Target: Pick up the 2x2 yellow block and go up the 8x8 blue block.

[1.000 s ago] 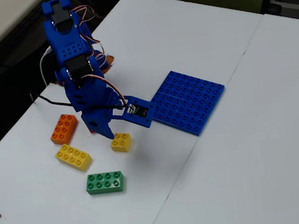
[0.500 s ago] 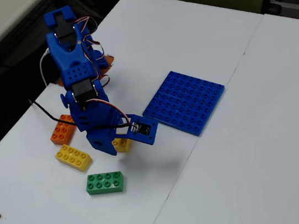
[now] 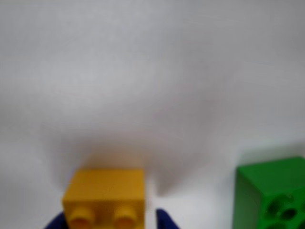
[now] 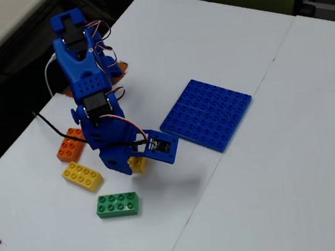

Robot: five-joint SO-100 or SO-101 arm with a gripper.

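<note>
A blue robot arm [image 4: 93, 105] stood on a white table [image 4: 273, 167], bent down over a small yellow brick. In the wrist view the 2x2 yellow block [image 3: 105, 198] sat at the bottom edge, two of its studs showing, with a blue fingertip just beside each flank. The gripper [image 3: 112, 222] was spread around the block; whether the fingers already touched it could not be told. In the fixed view only a sliver of the block [image 4: 138, 163] showed beneath the claw. The 8x8 blue block [image 4: 207, 113], a flat studded plate, lay near, up and to the right. A longer yellow brick [image 4: 82, 176], a green brick [image 4: 117, 205] and an orange brick [image 4: 72, 146] lay close around. The block looked like light, rigid, smooth plastic: unlikely to crush, but apt to slip or twist. Squeezing its two flat opposite sides squarely, below the studs, seemed the soundest hold
</note>
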